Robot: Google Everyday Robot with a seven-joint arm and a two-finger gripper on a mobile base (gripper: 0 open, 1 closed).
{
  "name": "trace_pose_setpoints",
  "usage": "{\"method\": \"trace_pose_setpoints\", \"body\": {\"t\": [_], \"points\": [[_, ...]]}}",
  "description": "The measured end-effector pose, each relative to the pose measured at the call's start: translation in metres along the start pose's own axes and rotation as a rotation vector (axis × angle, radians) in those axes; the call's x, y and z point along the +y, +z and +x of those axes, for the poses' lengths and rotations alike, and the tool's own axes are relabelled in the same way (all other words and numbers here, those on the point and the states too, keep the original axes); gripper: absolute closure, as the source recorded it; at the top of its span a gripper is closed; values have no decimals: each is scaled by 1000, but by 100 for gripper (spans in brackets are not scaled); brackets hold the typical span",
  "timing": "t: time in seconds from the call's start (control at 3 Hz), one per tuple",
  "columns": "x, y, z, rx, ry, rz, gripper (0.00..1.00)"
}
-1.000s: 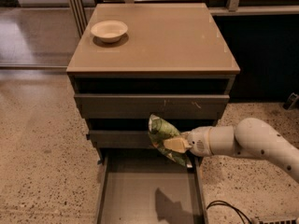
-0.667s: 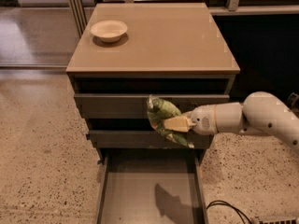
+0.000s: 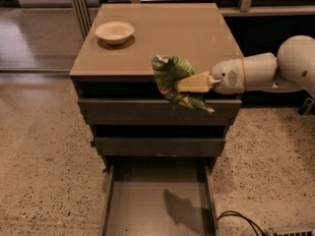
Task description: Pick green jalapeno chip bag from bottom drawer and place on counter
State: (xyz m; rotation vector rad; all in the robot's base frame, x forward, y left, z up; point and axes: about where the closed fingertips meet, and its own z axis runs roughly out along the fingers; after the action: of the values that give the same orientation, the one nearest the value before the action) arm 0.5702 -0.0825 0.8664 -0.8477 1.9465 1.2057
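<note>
At the front edge of the counter (image 3: 197, 38), the claw (image 3: 181, 85) clamps the green jalapeno chip bag (image 3: 169, 68).

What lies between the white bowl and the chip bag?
Only bare counter, in the camera view; the claw grips the chip bag by the counter's front edge.
</note>
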Motion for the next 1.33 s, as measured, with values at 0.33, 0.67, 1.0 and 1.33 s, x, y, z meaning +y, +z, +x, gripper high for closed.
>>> {"method": "trace_pose_setpoints", "body": {"t": [0.33, 0.67, 1.0, 1.33], "points": [[-1, -26, -31, -49, -37, 20, 100], [-1, -26, -31, -50, -37, 20, 100], [-7, -29, -47, -41, -44, 16, 100], [-37, -20, -59, 40, -38, 15, 100]]}}
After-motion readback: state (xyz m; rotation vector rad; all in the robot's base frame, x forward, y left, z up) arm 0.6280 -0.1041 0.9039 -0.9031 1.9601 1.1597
